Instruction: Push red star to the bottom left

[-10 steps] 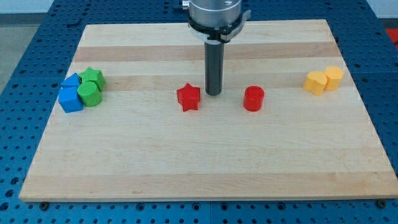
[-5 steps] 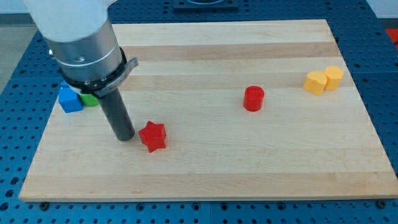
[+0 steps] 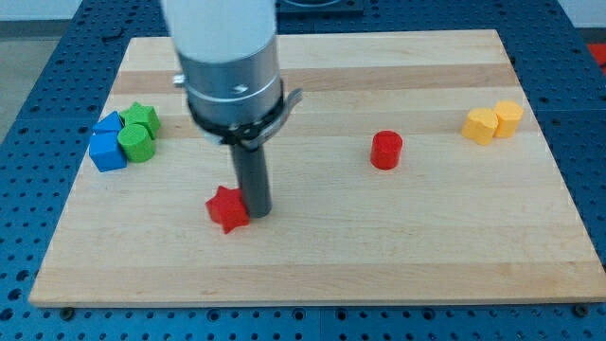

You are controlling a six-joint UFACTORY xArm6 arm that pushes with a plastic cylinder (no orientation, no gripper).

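Note:
The red star lies on the wooden board, left of centre and toward the view's bottom. My tip rests on the board right against the star's right side, touching it. The rod rises from there to the large grey arm body, which hides part of the board above it.
A red cylinder stands right of centre. Two blue blocks and two green blocks cluster at the left edge. Two yellow blocks sit near the right edge.
The star went from the board's centre down and to the left. My tip moved from the star's left side around to its right side, and the star shifted slightly left.

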